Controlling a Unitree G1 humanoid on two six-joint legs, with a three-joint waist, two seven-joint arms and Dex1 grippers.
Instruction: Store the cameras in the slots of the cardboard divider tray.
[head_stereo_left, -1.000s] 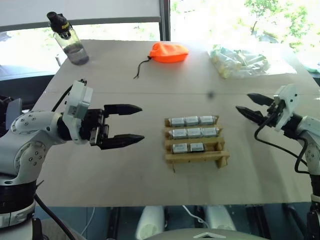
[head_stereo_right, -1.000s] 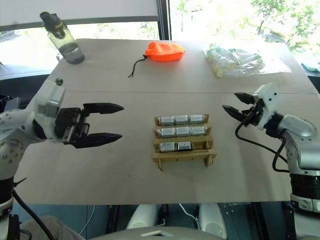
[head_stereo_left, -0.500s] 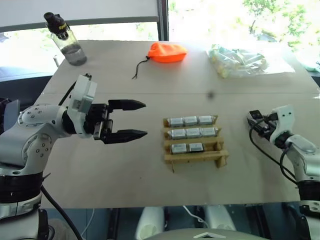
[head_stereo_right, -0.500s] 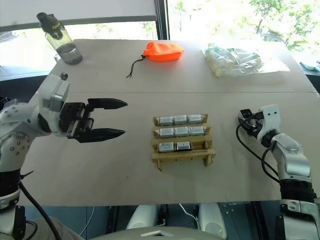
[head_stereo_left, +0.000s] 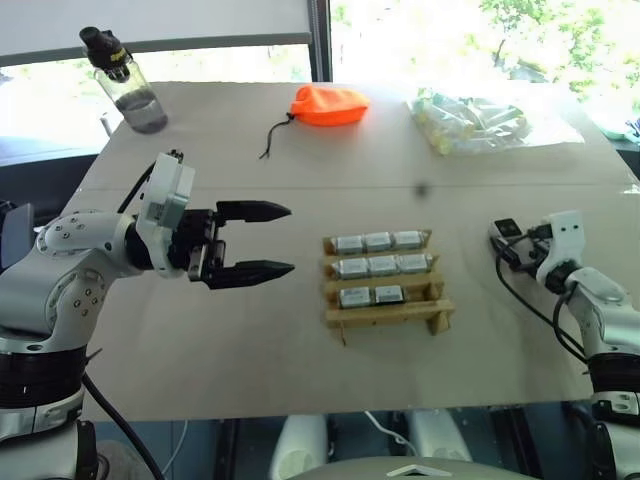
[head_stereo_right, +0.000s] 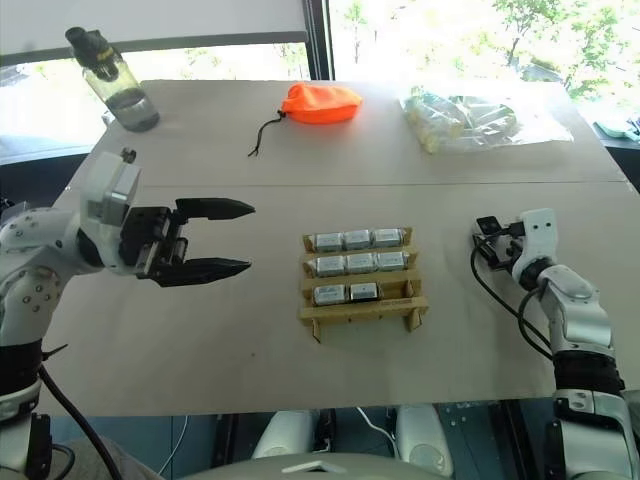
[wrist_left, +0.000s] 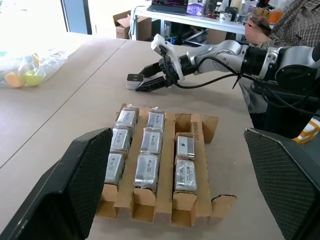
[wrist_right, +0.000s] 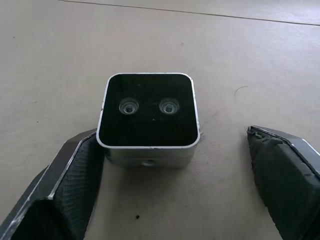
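the right hand (wrist_right: 175, 200) rests low on the surface (head_stereo_left: 250, 340) near its right edge, fingers spread wide around a lone camera (wrist_right: 148, 118), one finger touching its side, the other apart. the left hand (head_stereo_left: 280, 240) hovers open and empty left of the cardboard divider tray (head_stereo_left: 385, 316), mid-surface, holding eight cameras (head_stereo_left: 378, 266).

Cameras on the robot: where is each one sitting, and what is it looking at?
Left and right eye views: on the head, looking down over the table; both arms show.
Left wrist view: on the left wrist, looking across the cardboard divider tray to the right gripper; its own fingers show.
Right wrist view: on the right wrist, looking at a loose camera between its open fingers.
Shared: eye and left wrist views show the tray.
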